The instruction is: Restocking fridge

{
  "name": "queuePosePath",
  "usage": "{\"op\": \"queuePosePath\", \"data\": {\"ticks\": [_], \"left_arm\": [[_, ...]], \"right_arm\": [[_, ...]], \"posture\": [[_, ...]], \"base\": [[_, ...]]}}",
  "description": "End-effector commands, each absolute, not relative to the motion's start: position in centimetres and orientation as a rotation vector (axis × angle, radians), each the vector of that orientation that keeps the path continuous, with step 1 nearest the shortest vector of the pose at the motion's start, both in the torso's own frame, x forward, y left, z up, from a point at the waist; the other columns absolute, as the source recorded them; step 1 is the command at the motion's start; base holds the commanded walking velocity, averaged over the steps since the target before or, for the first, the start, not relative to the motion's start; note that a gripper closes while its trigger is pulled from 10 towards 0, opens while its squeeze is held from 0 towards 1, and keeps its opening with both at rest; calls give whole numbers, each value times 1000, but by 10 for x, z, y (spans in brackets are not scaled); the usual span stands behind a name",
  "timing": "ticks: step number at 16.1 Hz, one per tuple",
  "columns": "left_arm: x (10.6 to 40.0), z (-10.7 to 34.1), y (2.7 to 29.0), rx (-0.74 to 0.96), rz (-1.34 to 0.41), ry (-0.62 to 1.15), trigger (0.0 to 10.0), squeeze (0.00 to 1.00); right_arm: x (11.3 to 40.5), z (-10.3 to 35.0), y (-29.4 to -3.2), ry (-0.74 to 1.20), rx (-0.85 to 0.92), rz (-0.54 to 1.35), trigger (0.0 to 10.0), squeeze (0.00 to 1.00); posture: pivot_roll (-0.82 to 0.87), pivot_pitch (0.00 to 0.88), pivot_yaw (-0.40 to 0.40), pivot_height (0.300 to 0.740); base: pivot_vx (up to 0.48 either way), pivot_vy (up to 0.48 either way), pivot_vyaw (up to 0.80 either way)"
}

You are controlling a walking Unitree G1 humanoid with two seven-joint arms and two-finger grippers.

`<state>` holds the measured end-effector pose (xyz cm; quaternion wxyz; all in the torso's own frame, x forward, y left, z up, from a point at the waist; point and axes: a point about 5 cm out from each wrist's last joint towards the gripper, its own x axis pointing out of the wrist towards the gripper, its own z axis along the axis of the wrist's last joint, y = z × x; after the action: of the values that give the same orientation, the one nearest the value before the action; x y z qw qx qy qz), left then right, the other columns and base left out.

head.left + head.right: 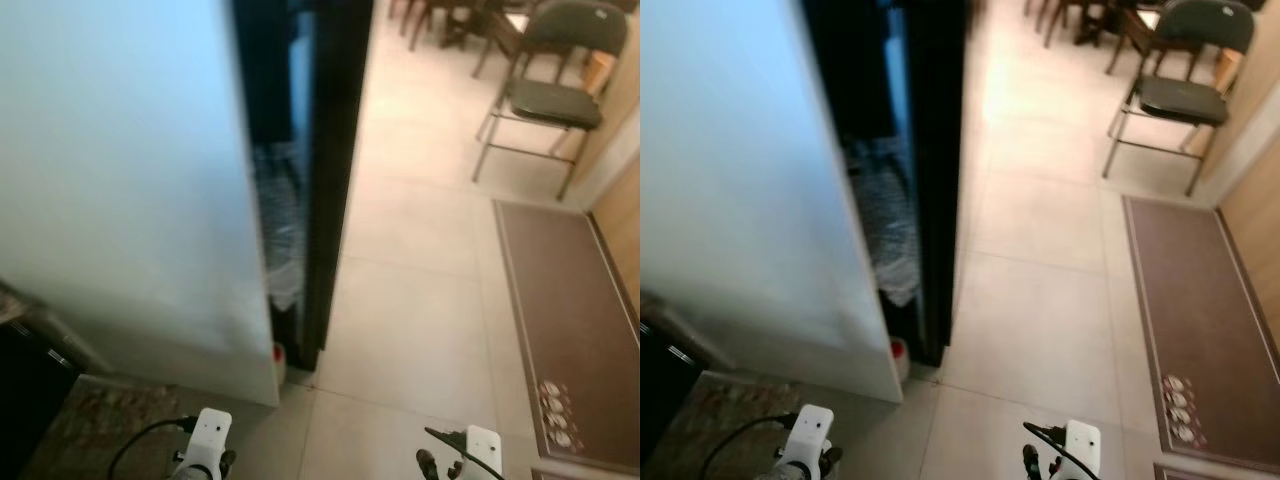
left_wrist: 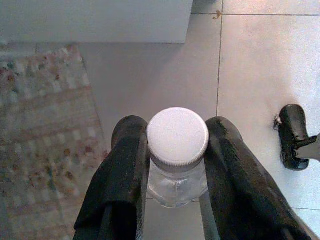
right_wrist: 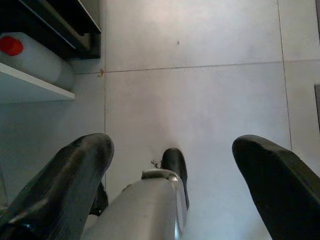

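Fridge [image 1: 130,190]: tall pale-blue side panel on robot's left, dark door edge [image 1: 335,170] just beside it, w/ a narrow gap between showing a mesh-like patterned thing, blurred, can't tell what. Small red-capped white jug [image 3: 35,57] sits at floor level at the fridge's foot, beside the pale panel, per right wrist view.

Left pincer [image 2: 177,165] closed on a clear bottle [image 2: 177,175] w/ white screw cap [image 2: 177,136]; both black fingers [image 2: 125,170] press the neck just below the cap. No label or writing readable on cap or bottle. Below it: pale tile floor [image 1: 420,330] and a patterned rug [image 2: 40,130] near the fridge base.

Right pincer [image 3: 177,165] open, fingers well apart, nothing between them, hanging over bare tile.

Farther off on robot's right: brown doormat [image 1: 570,320] along a wooden wall, w/ a small round-motif print at its near end, too small to read. Folding chair [image 1: 550,90] w/ dark seat stands beyond the mat, more chair legs behind it.
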<state>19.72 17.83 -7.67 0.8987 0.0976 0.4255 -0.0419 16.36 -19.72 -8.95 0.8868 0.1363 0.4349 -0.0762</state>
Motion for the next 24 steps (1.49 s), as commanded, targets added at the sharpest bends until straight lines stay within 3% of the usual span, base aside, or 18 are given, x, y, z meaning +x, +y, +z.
{"op": "queuePosePath", "data": {"ticks": [1, 6, 12, 20, 24], "left_arm": [[189, -81, 184, 205, -76, 918, 10000, 0], [187, -82, 184, 213, -78, 921, 10000, 0], [188, -81, 185, 217, -73, 916, 10000, 0], [190, -80, 183, 212, -77, 911, 10000, 0], [191, -80, 182, 209, -78, 909, 10000, 0]], "right_arm": [[159, -92, -194, 913, 302, -170, 10000, 0], [158, -92, -195, 916, 306, -178, 10000, 0], [157, -92, -197, 919, 306, -182, 10000, 0], [158, -92, -197, 918, 304, -184, 10000, 0], [159, -92, -196, 923, 295, -174, 10000, 0]], "posture": [[-115, 55, -10, 740], [-115, 50, -8, 740], [-111, 58, -11, 740], [-111, 63, -17, 740], [-111, 64, -19, 740]], "base": [[0, 360, 0], [0, 344, 0], [0, 0, 0], [284, 0, 0], [292, 0, -550]]}}
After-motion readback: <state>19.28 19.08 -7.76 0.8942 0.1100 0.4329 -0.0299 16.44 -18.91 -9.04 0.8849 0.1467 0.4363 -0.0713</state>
